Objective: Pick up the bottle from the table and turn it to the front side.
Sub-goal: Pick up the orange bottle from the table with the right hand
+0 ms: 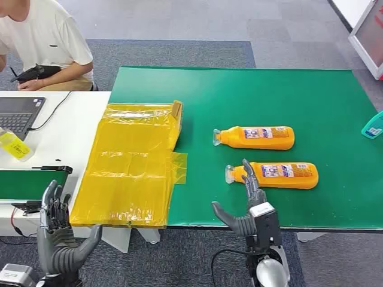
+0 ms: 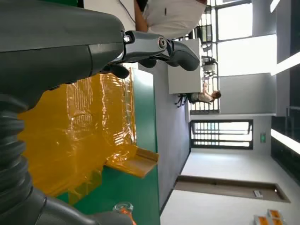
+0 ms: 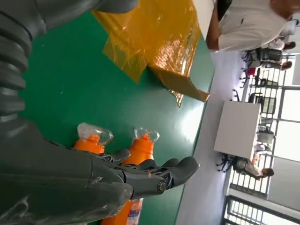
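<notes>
Two orange bottles with clear caps lie on their sides on the green table mat (image 1: 280, 95), caps pointing left. The nearer bottle (image 1: 280, 174) (image 3: 88, 143) lies just past my right hand; the farther bottle (image 1: 260, 137) (image 3: 141, 149) lies behind it. My right hand (image 1: 246, 206) (image 3: 116, 176) hovers at the table's front edge, fingers spread, thumb out to the left, holding nothing, fingertips well above the nearer bottle. My left hand (image 1: 56, 230) (image 2: 88, 47) is held high at the front left, fingers apart and empty, beside the yellow plastic.
A crumpled yellow plastic bag over a cardboard box (image 1: 133, 161) (image 2: 78, 136) (image 3: 155, 33) covers the mat's left end. A person in a white shirt (image 1: 43, 42) sits at the back left by a laptop (image 1: 18, 113). A teal item (image 1: 374, 125) lies at the right edge.
</notes>
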